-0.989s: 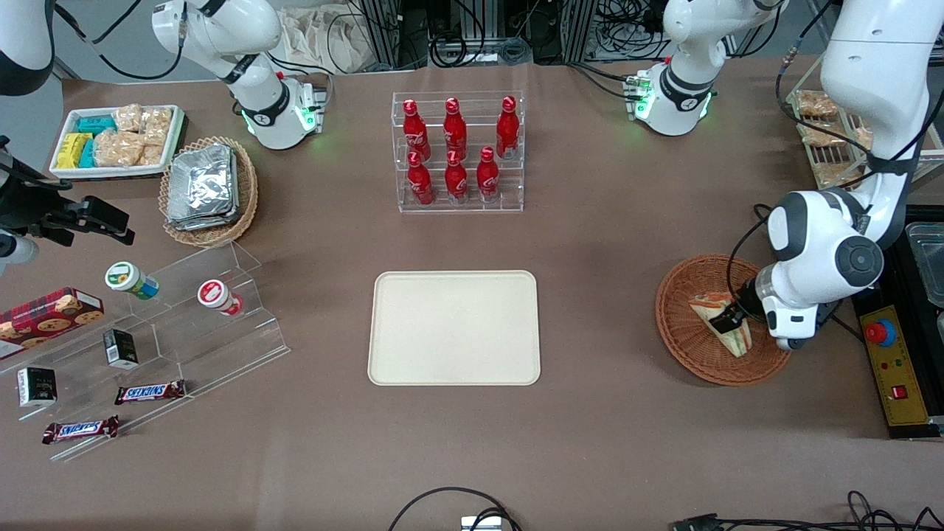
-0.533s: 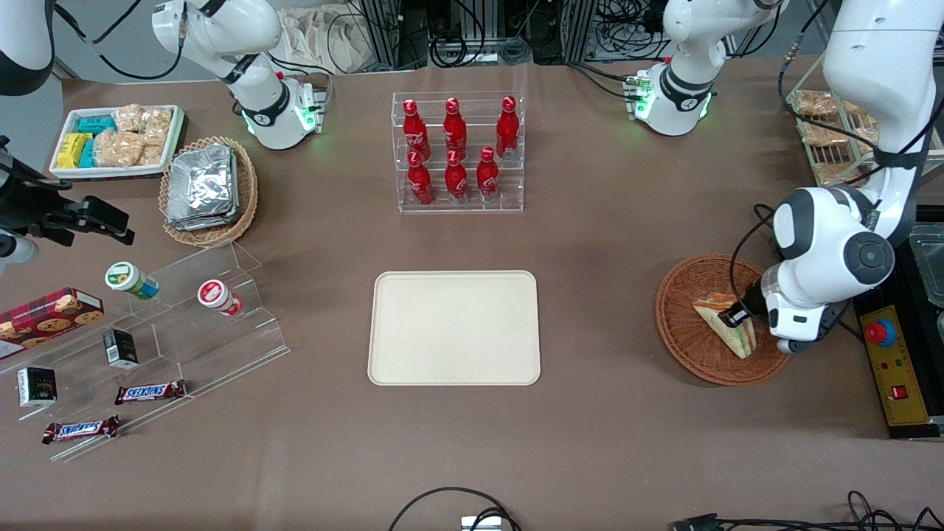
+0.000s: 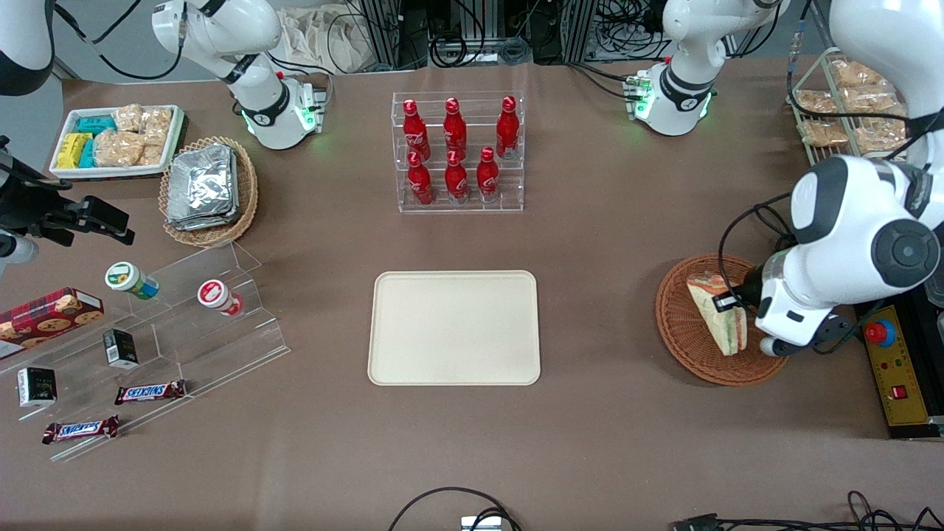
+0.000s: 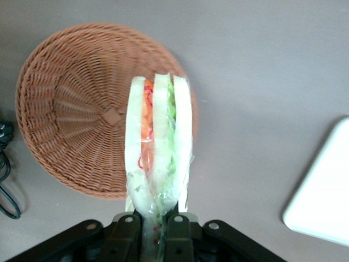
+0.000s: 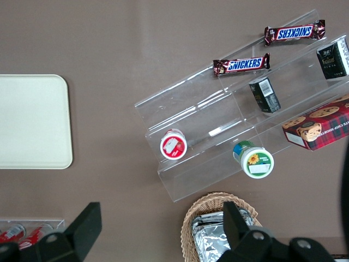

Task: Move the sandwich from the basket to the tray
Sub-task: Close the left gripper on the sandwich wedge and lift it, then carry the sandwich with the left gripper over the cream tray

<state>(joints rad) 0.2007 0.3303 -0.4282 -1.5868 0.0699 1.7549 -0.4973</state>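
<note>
Pincer [image 4: 154, 222]: clenched on the sandwich [image 4: 158, 150], its two black fingers [image 4: 126, 232] pressing the wrapped narrow end from either side. Sandwich: held edge-on above the basket [image 4: 71, 114], long axis running straight out from the pincer, the broad end pointing away from it; white bread slices with orange and green filling between them, clear wrap gathered at the grip.

Left wrist view only: the filling layers, the grip point, and a rounded corner of the tray [image 4: 322, 199] on the table [image 4: 262, 65].

Front view only: the sandwich [image 3: 717, 313] raised over the left and middle of the basket [image 3: 682, 335], with the pincer [image 3: 726, 301] at its upper part; the tray [image 3: 454, 327] well apart from the basket, toward the middle of the table [image 3: 605, 243]. Farther from the camera: a clear rack of red bottles [image 3: 457, 151].
</note>
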